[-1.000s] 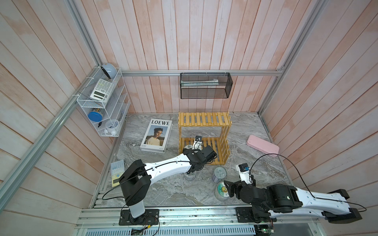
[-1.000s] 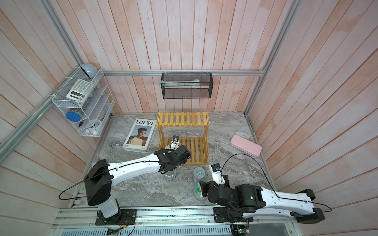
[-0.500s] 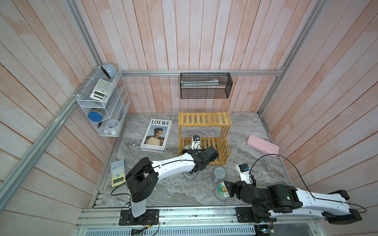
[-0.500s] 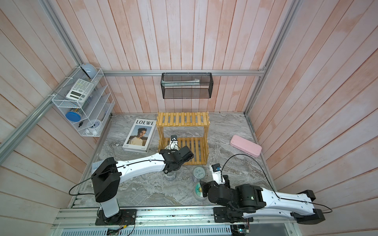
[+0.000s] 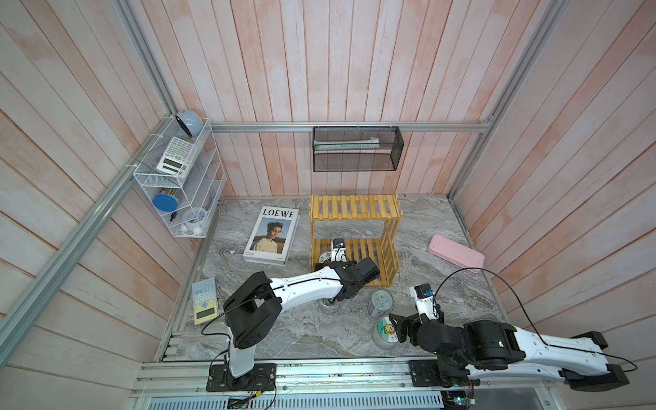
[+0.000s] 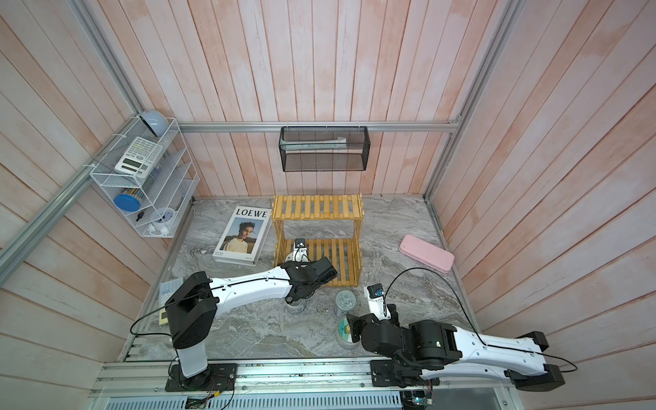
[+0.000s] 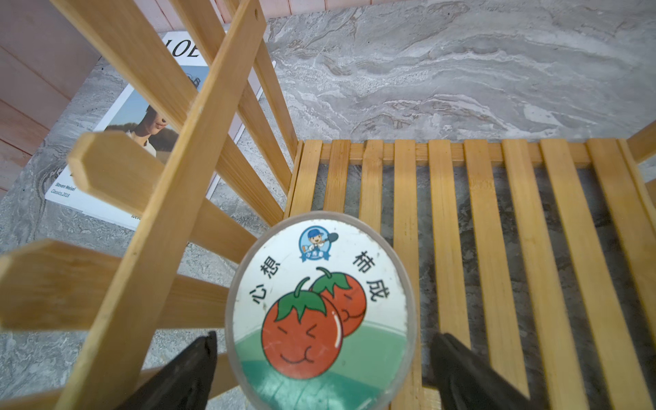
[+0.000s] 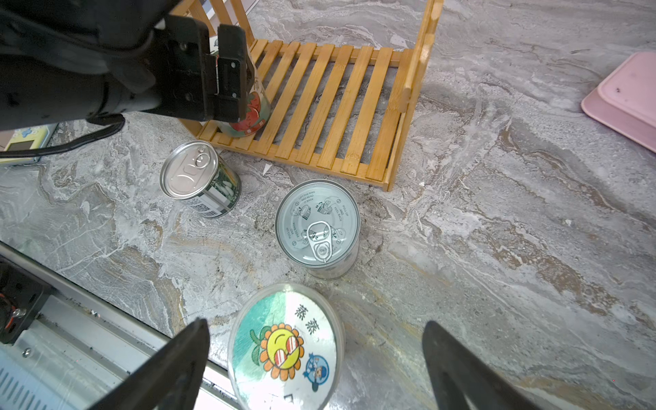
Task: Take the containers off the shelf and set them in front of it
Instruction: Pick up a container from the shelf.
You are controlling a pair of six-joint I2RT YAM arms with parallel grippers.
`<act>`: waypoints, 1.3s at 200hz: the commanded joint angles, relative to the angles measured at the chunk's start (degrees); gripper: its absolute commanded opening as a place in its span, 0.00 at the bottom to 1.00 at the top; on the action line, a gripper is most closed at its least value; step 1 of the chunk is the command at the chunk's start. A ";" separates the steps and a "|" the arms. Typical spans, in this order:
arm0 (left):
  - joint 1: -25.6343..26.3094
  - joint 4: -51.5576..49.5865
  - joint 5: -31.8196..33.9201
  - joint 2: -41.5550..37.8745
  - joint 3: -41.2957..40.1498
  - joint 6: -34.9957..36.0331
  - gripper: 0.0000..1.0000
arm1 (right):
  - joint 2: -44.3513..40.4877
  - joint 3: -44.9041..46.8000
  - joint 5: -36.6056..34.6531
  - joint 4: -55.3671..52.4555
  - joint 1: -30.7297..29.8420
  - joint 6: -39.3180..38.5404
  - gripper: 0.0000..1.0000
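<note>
Left gripper [image 7: 324, 337]: jaws spread wide, flanking the tomato-lid jar [image 7: 319, 301], not clamped. Jar upright on the shelf [image 5: 355, 213], lower tier, 7 o'clock corner.

Right gripper [image 8: 316, 324]: jaws released, astride the sunflower-lid jar [image 8: 284, 349], gap on each side. That jar stands on the table [image 5: 284, 340], 5 o'clock of the shelf.

Smaller can [image 8: 200, 177] upright at the shelf's 7 o'clock, wider can [image 8: 317, 227] at 5.

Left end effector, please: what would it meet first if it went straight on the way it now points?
The tomato-sticker jar on the wooden shelf's lower tier: it sits between the fingers of the open left end effector, seemingly untouched. Beyond lie shelf slats, though depth is unclear.
</note>
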State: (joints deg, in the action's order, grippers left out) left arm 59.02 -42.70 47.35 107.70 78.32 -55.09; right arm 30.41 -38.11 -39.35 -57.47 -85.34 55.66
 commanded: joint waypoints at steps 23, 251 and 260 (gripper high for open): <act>-1.82 -0.54 1.25 0.95 -0.49 -8.20 1.00 | -0.92 1.02 0.00 -0.49 0.32 -0.22 0.98; -5.02 4.45 -7.64 3.64 1.10 1.46 0.68 | -2.78 0.38 0.08 -3.16 2.23 -0.55 0.98; -5.03 4.54 -7.38 3.41 0.97 1.67 0.67 | -2.88 0.46 0.10 -3.15 2.21 -0.55 0.98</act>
State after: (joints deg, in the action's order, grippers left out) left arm 54.26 -37.71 40.53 109.93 78.41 -54.43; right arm 28.32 -37.43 -38.92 -58.72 -83.46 55.64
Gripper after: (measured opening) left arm 0.884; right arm 0.977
